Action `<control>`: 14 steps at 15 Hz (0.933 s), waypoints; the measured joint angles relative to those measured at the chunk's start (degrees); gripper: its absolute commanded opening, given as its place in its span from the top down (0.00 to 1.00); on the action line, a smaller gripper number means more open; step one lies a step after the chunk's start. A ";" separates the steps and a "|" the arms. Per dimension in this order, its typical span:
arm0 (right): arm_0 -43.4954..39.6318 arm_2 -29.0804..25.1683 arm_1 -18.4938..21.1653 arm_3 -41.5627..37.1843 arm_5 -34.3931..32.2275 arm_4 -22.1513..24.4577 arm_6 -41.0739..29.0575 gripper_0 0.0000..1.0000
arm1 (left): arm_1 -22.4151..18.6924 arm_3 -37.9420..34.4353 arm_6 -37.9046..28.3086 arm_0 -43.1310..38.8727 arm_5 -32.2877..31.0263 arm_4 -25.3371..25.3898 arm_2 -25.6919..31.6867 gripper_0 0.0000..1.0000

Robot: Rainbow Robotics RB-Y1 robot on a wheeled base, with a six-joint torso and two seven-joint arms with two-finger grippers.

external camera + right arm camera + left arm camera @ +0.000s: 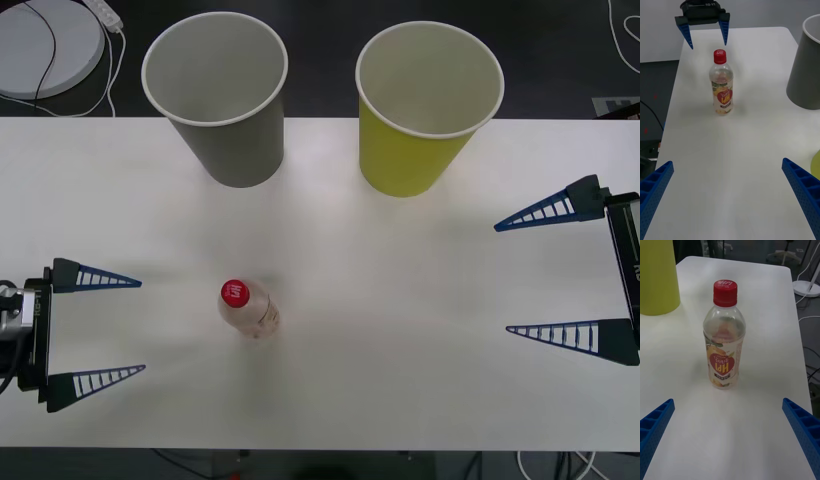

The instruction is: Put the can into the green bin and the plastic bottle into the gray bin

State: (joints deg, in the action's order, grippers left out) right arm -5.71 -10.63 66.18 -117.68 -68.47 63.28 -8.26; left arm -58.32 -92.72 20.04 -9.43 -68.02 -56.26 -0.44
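White desk (400,330) is carrying three things; the plastic bottle (248,309) is standing upright on it, left of centre and toward the near edge, its red cap (233,292) screwed on and its label showing a red heart in both wrist views; nothing is touching it. Behind it, at the far edge of the desk, the gray bin (222,100) is standing upright and open-mouthed on the left, and the green bin (423,110) is standing likewise on the right; the two bins are sitting apart from each other, and both are well apart from the bottle.

Over the left edge of the desk the left end effector (98,327) is hovering with its blue ribbed fingers spread wide and gripping nothing; it is facing the bottle, which is standing near it and between the lines of its fingers in the left wrist view, with part of the green bin beyond. Over the right edge the right end effector (545,278) is hovering too, its fingers equally wide apart and empty, well apart from the bottle; in its wrist view the bottle is standing midway along the desk, the left end effector is showing beyond it, and the gray bin's wall is standing off to one side.
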 measured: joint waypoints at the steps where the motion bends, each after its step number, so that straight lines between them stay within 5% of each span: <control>1: 0.00 0.00 0.00 0.00 0.00 0.00 0.00 0.00 | 1.02 0.00 0.00 0.27 0.15 -0.98 0.00 0.00; 14: 0.00 0.00 0.00 0.00 0.00 0.00 0.00 0.00 | 13.78 0.00 -0.57 3.57 4.49 -8.78 -3.70 0.00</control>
State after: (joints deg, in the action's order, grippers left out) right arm -5.71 -10.63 66.18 -117.68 -68.47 63.28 -8.26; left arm -44.53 -92.72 19.47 -5.87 -63.54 -65.04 -4.14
